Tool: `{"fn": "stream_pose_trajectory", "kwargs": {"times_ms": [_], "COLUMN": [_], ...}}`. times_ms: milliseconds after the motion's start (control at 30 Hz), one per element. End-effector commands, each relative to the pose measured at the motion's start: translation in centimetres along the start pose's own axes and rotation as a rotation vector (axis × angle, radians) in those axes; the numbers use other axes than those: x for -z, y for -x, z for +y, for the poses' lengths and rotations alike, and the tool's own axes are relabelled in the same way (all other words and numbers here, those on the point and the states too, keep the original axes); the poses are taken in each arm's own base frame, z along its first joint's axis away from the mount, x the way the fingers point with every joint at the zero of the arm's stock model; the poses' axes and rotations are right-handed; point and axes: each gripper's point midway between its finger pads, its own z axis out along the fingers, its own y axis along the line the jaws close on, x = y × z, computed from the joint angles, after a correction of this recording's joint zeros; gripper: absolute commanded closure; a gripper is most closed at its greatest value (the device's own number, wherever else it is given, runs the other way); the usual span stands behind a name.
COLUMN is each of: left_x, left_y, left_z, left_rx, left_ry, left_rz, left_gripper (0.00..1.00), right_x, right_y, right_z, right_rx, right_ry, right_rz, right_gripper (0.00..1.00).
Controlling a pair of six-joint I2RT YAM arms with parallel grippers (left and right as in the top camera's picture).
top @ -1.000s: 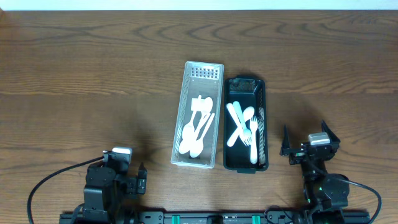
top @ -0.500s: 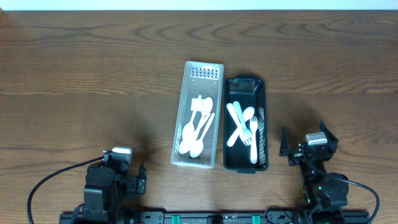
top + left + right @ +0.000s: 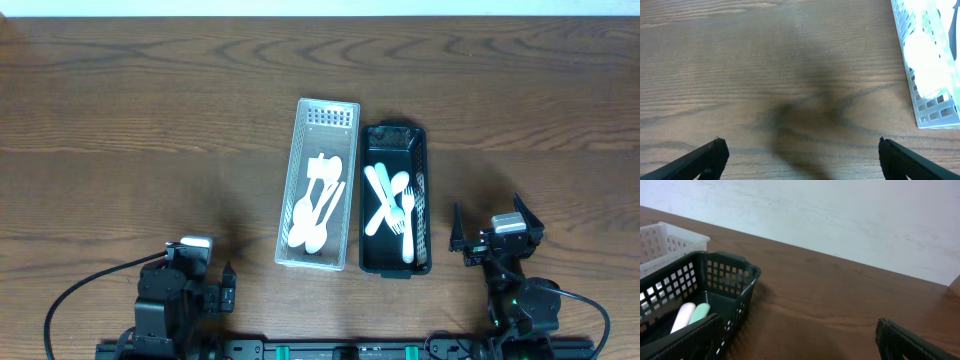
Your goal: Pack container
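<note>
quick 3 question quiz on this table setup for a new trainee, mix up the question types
1. True or false: the fork lies in the black basket.
2. Which basket stands nearer the left gripper? A) white basket B) black basket
3. Fill in: the left gripper and the right gripper both stand ____ and hold nothing.

Key: 1 true; 2 A; 3 open
</note>
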Motion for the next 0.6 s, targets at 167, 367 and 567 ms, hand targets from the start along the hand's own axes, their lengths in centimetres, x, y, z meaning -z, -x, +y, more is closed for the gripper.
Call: {"fn": "stream_pose_trajectory", "kwargs": {"times_ms": [167,367,567], "left_x": [1.0,-0.1,-2.3], "left_y": [1.0,4.8,9.0], "left_z": [0.0,0.2,0.5], "left_rx": [0.044,0.051,0.047], "left_ry": [-0.005,0.004,0.035], "left_rz": [-0.114,-0.334,-0.624], "left_gripper": [0.02,0.02,0.02], "right_x": [0.0,0.0,0.0], "right_y": [-0.1,-0.1,-0.1], "right_z": [0.1,0.1,0.1], "right_rx": [0.008,0.008,0.008], "right_ry": [0.008,0.008,0.008], "right_rz": [0.004,0.004,0.004], "right_gripper": [0.01,0.01,0.01]}}
